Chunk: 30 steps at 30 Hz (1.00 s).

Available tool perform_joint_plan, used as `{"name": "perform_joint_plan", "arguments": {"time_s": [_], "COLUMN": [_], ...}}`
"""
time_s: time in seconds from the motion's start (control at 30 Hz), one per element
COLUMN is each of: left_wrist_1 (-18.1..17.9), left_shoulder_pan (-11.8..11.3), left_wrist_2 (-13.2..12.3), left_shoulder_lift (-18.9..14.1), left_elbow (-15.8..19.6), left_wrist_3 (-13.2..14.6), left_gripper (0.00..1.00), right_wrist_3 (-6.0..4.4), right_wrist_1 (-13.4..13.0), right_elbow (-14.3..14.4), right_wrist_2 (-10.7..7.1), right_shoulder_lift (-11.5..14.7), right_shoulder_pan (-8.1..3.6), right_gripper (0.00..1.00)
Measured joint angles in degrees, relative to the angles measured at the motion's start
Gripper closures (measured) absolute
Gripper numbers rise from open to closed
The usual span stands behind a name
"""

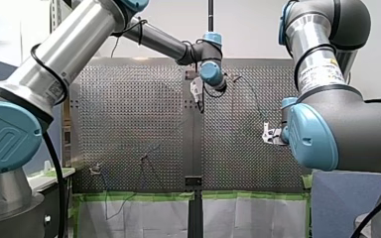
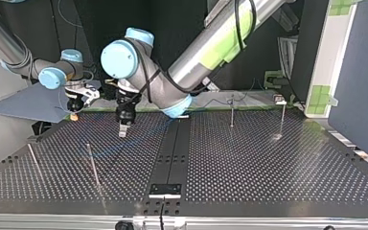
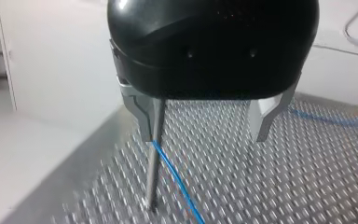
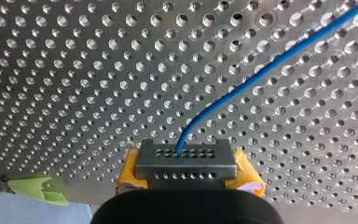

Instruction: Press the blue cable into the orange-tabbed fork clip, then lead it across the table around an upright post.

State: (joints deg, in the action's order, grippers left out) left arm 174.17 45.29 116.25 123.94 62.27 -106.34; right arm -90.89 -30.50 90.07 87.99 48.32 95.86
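In the right wrist view my right gripper (image 4: pixel 186 163), with yellow pads, is shut on the blue cable (image 4: pixel 261 70), which rises from between its fingers and curves away over the perforated table (image 4: pixel 74 93). In the top view it (image 2: pixel 74 110) hovers at the far left corner, with a small orange piece (image 2: pixel 73 116) at its tip; whether that piece is pad or clip I cannot tell. My left gripper (image 3: pixel 205 135), black with metal fingers (image 3: pixel 144 119), stands open just above the table. A thin upright post (image 3: pixel 153 168) rises beside one finger, and the cable (image 3: pixel 177 182) touches it.
Several more thin posts stand on the table, two at the top view's left (image 2: pixel 93 165) (image 2: pixel 33 160) and two at its far right (image 2: pixel 231 112) (image 2: pixel 282 117). A black rail (image 2: pixel 175 148) runs down the middle. Green tape (image 1: pixel 139 197) edges the table.
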Motion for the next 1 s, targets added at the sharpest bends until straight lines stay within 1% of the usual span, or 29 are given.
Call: {"name": "perform_joint_plan", "arguments": {"time_s": [0.07,0.13,0.23,0.37,0.5,0.6,0.77,0.87,1.0], "left_wrist_1": [0.0,0.1,-0.2,-0.7,-0.5,0.2,2.1,3.5,4.2], "left_shoulder_pan": [1.0,1.2,0.6,-1.4,-3.0,-3.3,-2.7,-2.2,-1.8], "left_wrist_2": [0.1,-0.1,-0.9,-1.7,-1.9,-2.1,-2.5,-2.5,-2.4], "left_shoulder_lift": [0.0,0.0,0.1,0.1,0.3,0.3,0.3,0.3,0.2], "left_elbow": [-1.1,-2.1,-3.7,-6.0,-8.2,-9.9,-12.6,-13.1,-11.7], "left_wrist_3": [0.6,0.6,-0.2,-1.4,-1.7,-1.8,-1.8,-1.9,-2.1], "left_gripper": [0.0,0.0,0.0,0.0,0.0,0.0,0.0,0.0,0.0], "right_wrist_3": [0.0,0.0,0.0,0.0,0.0,0.0,0.02,0.01,0.0], "right_wrist_1": [0.0,0.0,0.0,0.0,0.0,0.0,0.1,0.1,0.1], "right_elbow": [0.0,0.0,0.0,0.0,0.0,0.0,0.0,0.0,0.0], "right_wrist_2": [0.03,0.05,0.07,0.06,0.02,0.0,-0.01,-0.01,-0.01], "right_shoulder_lift": [0.0,0.0,0.0,0.0,0.0,0.0,0.0,0.0,0.0], "right_shoulder_pan": [-0.04,-0.06,-0.08,-0.09,-0.1,-0.09,-0.09,-0.1,-0.16], "right_gripper": [1.0,1.0,1.0,1.0,1.0,1.0,1.0,1.0,1.0]}}
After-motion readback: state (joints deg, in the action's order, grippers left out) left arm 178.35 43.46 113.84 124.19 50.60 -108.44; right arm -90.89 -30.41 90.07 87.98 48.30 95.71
